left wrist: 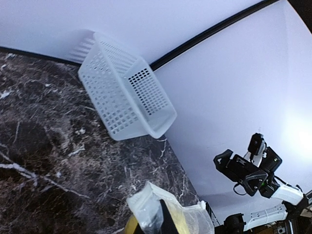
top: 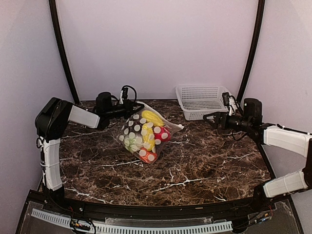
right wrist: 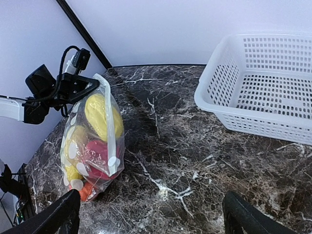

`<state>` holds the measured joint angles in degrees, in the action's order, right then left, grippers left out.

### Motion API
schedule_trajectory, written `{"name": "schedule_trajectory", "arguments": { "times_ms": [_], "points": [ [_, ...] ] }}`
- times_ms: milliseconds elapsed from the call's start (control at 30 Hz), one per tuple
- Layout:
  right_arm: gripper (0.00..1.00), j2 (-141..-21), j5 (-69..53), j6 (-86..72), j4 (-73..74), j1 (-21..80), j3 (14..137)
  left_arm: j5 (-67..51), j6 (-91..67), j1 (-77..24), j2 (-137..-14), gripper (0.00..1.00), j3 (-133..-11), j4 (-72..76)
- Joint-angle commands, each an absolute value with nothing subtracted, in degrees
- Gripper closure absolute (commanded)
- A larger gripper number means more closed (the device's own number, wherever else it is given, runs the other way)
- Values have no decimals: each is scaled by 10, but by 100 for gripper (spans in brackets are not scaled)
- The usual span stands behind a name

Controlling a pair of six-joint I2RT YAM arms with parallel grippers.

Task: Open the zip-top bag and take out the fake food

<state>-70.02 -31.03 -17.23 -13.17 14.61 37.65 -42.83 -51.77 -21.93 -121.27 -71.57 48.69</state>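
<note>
The zip-top bag (top: 141,136), clear with pale dots, hangs slanted with its lower end on the marble table. It holds fake food: a yellow piece (top: 152,118), a red piece (top: 161,133) and an orange piece (top: 146,155). My left gripper (top: 132,108) is shut on the bag's upper corner. In the left wrist view that corner (left wrist: 148,202) sits between the fingers of my left gripper (left wrist: 158,222). My right gripper (top: 209,118) is open and empty, right of the bag. In the right wrist view, my right gripper (right wrist: 151,219) faces the bag (right wrist: 92,141), whose white zip strip and slider (right wrist: 113,162) face it.
A white lattice basket (top: 202,101) stands empty at the back right, just behind my right gripper; it also shows in the left wrist view (left wrist: 126,92) and the right wrist view (right wrist: 263,92). White walls and black corner posts close the table's back and sides.
</note>
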Motion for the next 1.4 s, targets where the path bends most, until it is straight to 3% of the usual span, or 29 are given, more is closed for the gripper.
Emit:
{"name": "schedule_trajectory", "arguments": {
  "times_ms": [0,267,667,933,1067,1367],
  "points": [
    [2,-711,-356,-174,-134,159,417,-471,-523,-229,-1139,99,-665,652],
    [19,-715,-387,-183,-122,214,436,-432,-424,-254,-1042,99,-582,661],
    [17,-788,-426,-183,-255,285,376,-387,-409,-274,-983,99,-479,745],
    [31,-839,-438,-181,-317,318,361,-376,-409,-274,-973,99,-459,763],
    [32,-860,-423,-182,-334,320,361,-376,-408,-274,-971,99,-460,762],
    [62,-880,-448,-175,-360,322,364,-374,-407,-274,-971,99,-457,763]
  ]
}}
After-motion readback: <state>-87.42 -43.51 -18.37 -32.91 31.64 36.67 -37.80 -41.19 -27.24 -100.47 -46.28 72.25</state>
